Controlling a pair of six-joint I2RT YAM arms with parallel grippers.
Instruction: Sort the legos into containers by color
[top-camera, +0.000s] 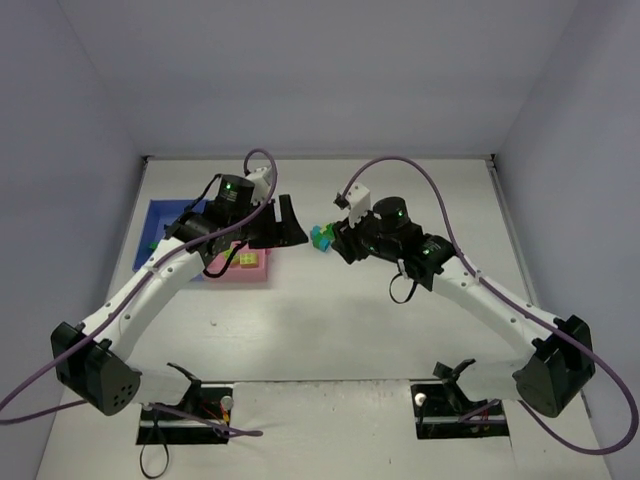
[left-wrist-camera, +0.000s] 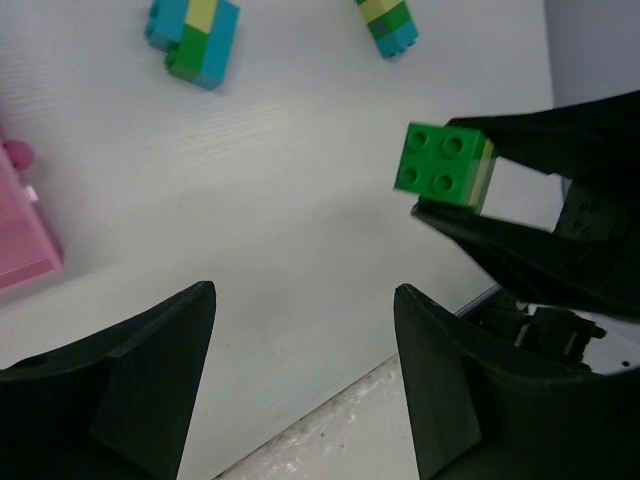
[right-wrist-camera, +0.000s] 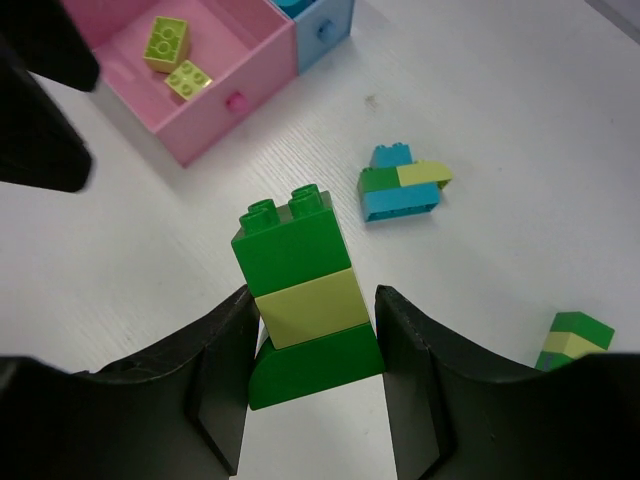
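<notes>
My right gripper (right-wrist-camera: 312, 300) is shut on a stack of three legos (right-wrist-camera: 300, 255): dark green, yellow-green and dark green. The left wrist view shows that stack (left-wrist-camera: 440, 165) held off the table, studs towards the camera. My left gripper (left-wrist-camera: 305, 295) hangs open and empty over bare table, close to the right gripper (top-camera: 340, 240). Loose on the table lie a teal, green and yellow-green cluster (right-wrist-camera: 400, 187) and a smaller stack (right-wrist-camera: 575, 338). The pink container (right-wrist-camera: 215, 110) holds two yellow-green legos (right-wrist-camera: 167, 43). Beside it is the light-blue container (right-wrist-camera: 325, 25). The blue container (top-camera: 160, 225) is partly hidden by the left arm.
The containers sit at the left of the white table, under my left arm (top-camera: 170, 265). The loose legos lie near the table's middle, between the two grippers. Grey walls close in the far and side edges.
</notes>
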